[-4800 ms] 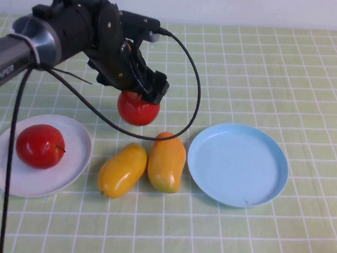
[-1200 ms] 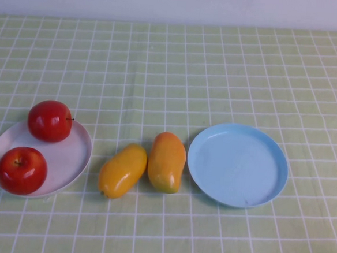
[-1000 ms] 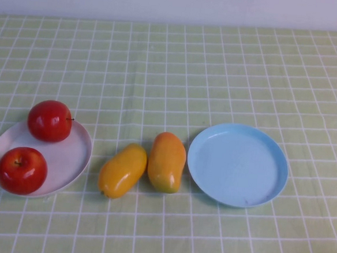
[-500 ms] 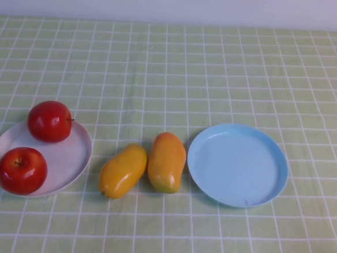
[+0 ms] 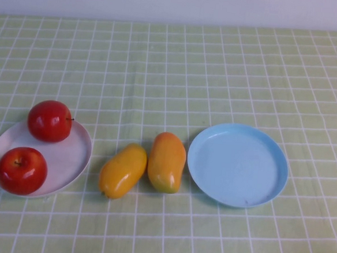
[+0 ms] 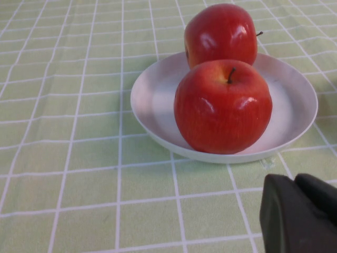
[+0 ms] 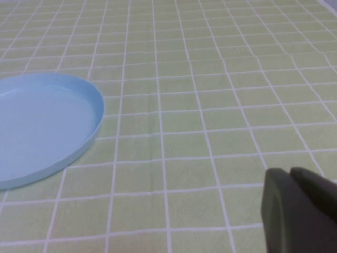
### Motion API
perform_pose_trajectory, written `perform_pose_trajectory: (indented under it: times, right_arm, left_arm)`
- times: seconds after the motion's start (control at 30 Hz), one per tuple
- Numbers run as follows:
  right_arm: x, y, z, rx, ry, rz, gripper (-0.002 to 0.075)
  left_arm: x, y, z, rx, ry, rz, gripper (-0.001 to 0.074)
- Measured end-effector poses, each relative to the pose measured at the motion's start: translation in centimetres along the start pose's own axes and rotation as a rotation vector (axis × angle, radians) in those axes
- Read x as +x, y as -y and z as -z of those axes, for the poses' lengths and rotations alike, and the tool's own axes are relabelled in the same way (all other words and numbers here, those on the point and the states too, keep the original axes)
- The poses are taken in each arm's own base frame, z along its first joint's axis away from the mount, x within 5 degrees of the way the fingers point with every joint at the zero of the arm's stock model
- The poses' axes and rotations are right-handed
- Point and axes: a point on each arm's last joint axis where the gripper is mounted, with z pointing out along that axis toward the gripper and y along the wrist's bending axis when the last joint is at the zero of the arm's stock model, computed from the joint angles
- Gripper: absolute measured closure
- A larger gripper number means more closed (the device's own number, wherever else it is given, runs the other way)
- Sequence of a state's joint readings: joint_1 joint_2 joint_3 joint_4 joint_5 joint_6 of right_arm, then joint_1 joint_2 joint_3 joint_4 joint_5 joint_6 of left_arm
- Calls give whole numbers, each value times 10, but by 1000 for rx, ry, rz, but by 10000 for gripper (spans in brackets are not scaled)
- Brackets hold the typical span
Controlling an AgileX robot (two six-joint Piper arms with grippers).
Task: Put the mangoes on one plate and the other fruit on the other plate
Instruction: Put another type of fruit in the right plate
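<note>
High view shows neither of my arms over the tabletop (image 5: 219,66), which is covered in a green checked cloth. On my left side sits the white plate (image 5: 74,154) with both red apples on it: the nearer apple (image 5: 21,170) toward my edge and the farther apple (image 5: 50,120) at the plate's far rim, the two close together. The light blue plate (image 5: 238,165) lies on my right side with nothing on it. Between the plates, on the cloth, lie the two mangoes side by side and touching or nearly so: the yellower mango (image 5: 122,170) nearer the white plate, the orange mango (image 5: 166,161) just beside the blue plate's rim. In my left wrist view only a dark corner of my left pincer (image 6: 297,213) shows, low over the cloth near the white plate; it is closed, with nothing in it. In my right wrist view a like corner of my right pincer (image 7: 297,208) shows above bare cloth, with the blue plate near; it is closed, with nothing in it.
</note>
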State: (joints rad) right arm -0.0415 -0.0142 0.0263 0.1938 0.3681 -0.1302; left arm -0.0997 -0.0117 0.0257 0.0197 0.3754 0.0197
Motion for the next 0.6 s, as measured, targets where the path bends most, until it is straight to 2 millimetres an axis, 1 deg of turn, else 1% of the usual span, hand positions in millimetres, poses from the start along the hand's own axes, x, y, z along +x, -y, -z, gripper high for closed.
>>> perform_pose_trajectory:
  times: [0.6]
  right_arm:
    - [0,0,0,-7,-1,17,743]
  left_arm:
    - [0,0,0,0,0,0,731]
